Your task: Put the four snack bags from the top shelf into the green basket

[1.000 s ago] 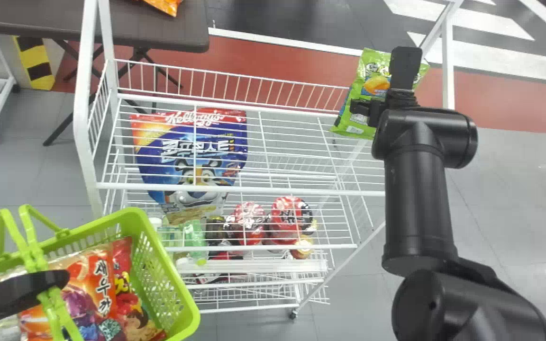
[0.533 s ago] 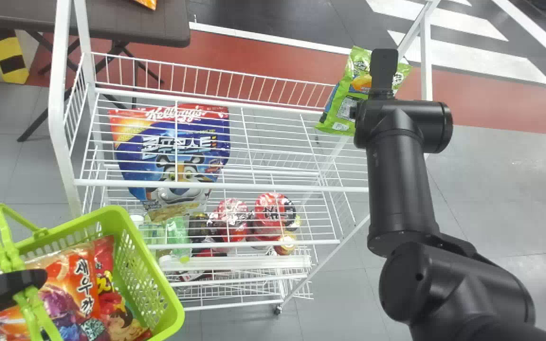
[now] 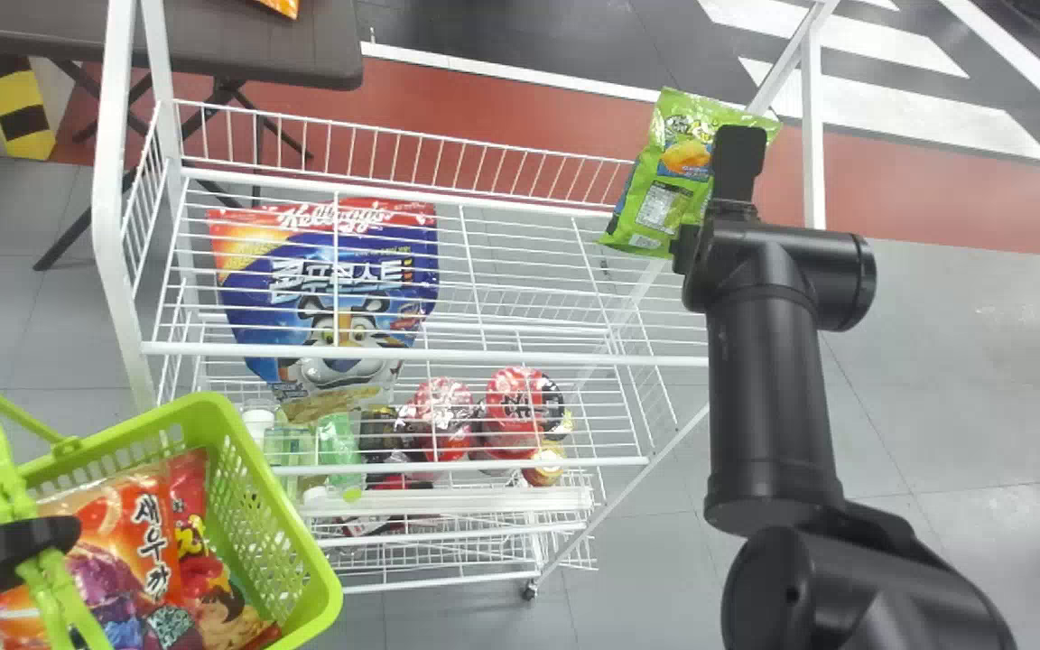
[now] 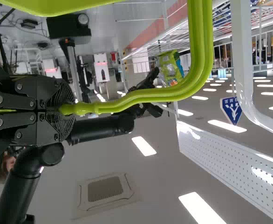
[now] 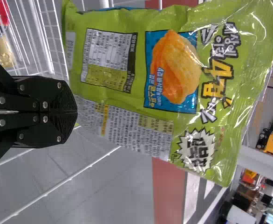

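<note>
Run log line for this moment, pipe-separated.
right gripper: shut beside green snack bag, near rack's right end | left gripper: shut on basket handles | green basket: orange, red bags inside

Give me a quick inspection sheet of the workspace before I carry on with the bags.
Surface: white wire top shelf, railed along its back.
Job's things: green snack bag standing at the shelf's right end; orange snack bag and red snack bag inside the green basket.
Clutter: cereal pouch beneath the top shelf's wires.
Grippers: left gripper shut on the basket handle; right gripper shut beside the green snack bag's edge.
Cables: nothing seen around the basket or shelf.
Surroundings: dark table behind the rack.
</note>
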`<act>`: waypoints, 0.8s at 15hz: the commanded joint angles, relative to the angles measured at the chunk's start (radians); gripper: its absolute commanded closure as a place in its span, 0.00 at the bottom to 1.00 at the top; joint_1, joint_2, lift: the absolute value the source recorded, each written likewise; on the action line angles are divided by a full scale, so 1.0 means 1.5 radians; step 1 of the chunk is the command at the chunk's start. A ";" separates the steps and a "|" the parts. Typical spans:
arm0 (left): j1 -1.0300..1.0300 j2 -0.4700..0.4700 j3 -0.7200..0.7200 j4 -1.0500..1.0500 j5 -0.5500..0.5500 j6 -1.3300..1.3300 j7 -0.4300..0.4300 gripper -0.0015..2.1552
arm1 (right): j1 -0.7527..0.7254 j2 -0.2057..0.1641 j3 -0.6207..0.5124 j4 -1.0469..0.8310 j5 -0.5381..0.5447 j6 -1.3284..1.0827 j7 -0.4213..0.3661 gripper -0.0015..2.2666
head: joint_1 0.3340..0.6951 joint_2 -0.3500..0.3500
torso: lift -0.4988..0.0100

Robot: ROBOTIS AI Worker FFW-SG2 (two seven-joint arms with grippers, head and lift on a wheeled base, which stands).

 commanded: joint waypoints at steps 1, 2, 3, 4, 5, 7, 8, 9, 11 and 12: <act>-0.001 0.000 0.001 0.000 0.000 0.000 -0.008 1.00 | 0.035 0.003 -0.001 -0.061 -0.047 0.022 0.000 0.85 | 1.00 0.01 | 0.98; -0.001 -0.001 0.001 0.001 0.000 0.000 -0.008 1.00 | 0.057 0.004 -0.002 -0.093 -0.076 0.022 0.000 0.48 | 1.00 0.01 | 0.98; -0.002 -0.001 0.000 0.001 -0.001 0.000 -0.008 1.00 | 0.074 0.004 0.002 -0.120 -0.091 0.022 -0.001 0.11 | 1.00 0.01 | 0.98; -0.002 -0.001 0.000 0.001 -0.001 0.000 -0.008 1.00 | 0.089 0.007 0.005 -0.143 -0.095 0.024 -0.001 0.00 | 1.00 0.02 | 0.98; -0.003 0.000 0.000 0.002 -0.001 0.000 -0.008 1.00 | 0.096 0.010 0.006 -0.159 -0.095 0.026 -0.001 0.00 | 1.00 0.03 | 0.98; -0.007 0.000 0.000 0.012 -0.001 -0.002 -0.008 1.00 | 0.098 0.011 0.003 -0.169 -0.097 0.016 -0.005 0.01 | 1.00 0.03 | 0.98; -0.007 0.000 -0.001 0.014 -0.001 -0.008 -0.008 1.00 | 0.098 0.011 -0.001 -0.169 -0.101 0.000 -0.005 0.02 | 1.00 0.03 | 0.98; -0.008 0.002 -0.001 0.017 -0.001 -0.010 -0.008 1.00 | 0.095 0.011 -0.004 -0.169 -0.102 -0.013 -0.005 0.02 | 1.00 0.03 | 0.98; -0.009 0.002 -0.001 0.018 -0.001 -0.012 -0.008 1.00 | 0.080 0.011 -0.006 -0.149 -0.100 -0.051 -0.006 0.02 | 1.00 0.03 | 0.98; -0.010 0.002 -0.003 0.020 -0.001 -0.014 -0.008 1.00 | 0.065 0.011 -0.013 -0.124 -0.097 -0.072 -0.006 0.02 | 1.00 0.03 | 0.98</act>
